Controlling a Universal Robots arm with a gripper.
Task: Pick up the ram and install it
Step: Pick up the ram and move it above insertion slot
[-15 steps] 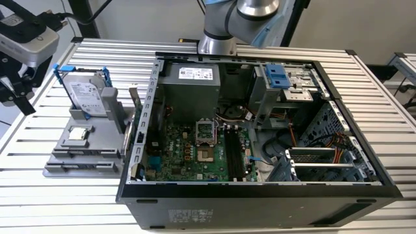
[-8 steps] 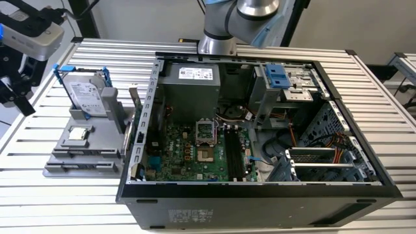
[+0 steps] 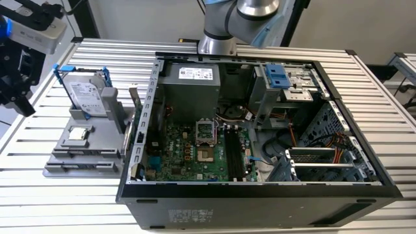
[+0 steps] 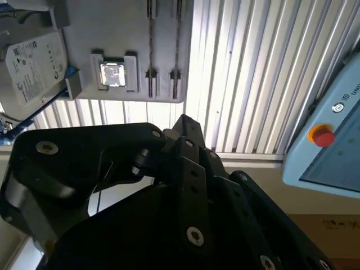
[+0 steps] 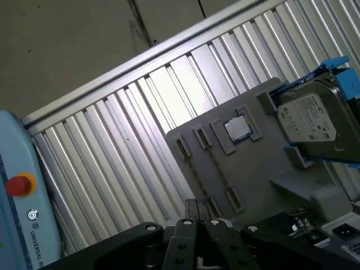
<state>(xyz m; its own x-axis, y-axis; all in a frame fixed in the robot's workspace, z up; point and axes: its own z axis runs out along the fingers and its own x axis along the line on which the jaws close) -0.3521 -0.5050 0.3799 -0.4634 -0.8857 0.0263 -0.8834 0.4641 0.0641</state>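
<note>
My gripper hangs at the exterior view's far left, beside the grey fixture and well away from the open computer case. In both wrist views its black fingers meet at a point with nothing between them, above the ribbed table. The fixture's two narrow slots each hold a thin ram stick. On the motherboard long dark memory slots run side by side. I cannot tell whether any ram sits in one of them.
On the fixture stand a silver hard drive in a blue frame and a small square chip. A green card stands between fixture and case. A pendant with a red button lies off the table's edge.
</note>
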